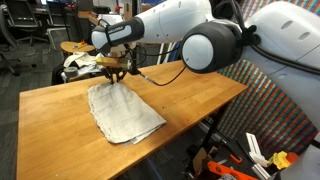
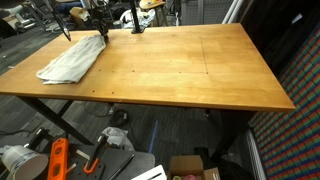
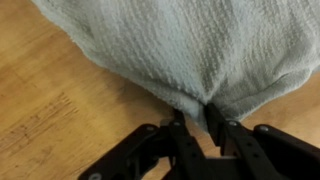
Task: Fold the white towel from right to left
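Observation:
The white towel point(image 1: 125, 112) lies wrinkled on the wooden table point(image 1: 195, 95), near one end of it in both exterior views point(image 2: 72, 60). My gripper point(image 1: 115, 70) stands at the towel's far corner point(image 2: 103, 33), right at the table's back edge. In the wrist view the towel point(image 3: 180, 45) fills the upper part of the picture. Its hem bunches into a small fold that runs down between my two black fingers. My gripper point(image 3: 196, 115) is opening around that fold, with bare wood on either side of it.
A bundle of white-and-dark fabric point(image 1: 75, 62) sits just beyond the table's back edge, close to the gripper. Most of the tabletop point(image 2: 190, 70) stretches away from the towel. Orange tools point(image 2: 57, 160) and boxes lie in front of the table.

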Robot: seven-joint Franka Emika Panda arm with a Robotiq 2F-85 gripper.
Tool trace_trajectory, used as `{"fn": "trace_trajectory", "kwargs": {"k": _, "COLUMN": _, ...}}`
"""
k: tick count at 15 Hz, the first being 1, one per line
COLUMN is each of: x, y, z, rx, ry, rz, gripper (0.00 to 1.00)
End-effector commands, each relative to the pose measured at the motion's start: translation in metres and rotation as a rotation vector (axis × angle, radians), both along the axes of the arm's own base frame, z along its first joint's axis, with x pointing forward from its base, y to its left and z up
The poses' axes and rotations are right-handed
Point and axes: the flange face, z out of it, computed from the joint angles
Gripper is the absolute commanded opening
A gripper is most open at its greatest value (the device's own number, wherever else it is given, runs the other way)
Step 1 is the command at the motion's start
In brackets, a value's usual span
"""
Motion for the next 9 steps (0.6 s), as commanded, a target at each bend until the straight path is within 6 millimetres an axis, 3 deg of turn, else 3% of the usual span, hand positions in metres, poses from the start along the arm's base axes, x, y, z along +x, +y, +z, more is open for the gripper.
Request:
{"fn": "trace_trajectory", "kwargs": {"k": 1, "x": 0.011, "y": -0.018, "z": 0.018, "rx": 0.113, "ry": -0.030, "rz": -0.045, "gripper": 0.62}}
{"fn": "trace_trajectory", "kwargs": {"k": 6, "x": 0.013, "y": -0.015, "z": 0.058, "rx": 0.157, "ry": -0.151, "rz": 0.031, "gripper": 1.00}}
{"fn": "trace_trajectory", "kwargs": {"k": 9, "x": 0.005, "y": -0.006, "z": 0.076, "rx": 0.132, "ry": -0.178, "rz": 0.108, "gripper": 1.00}}
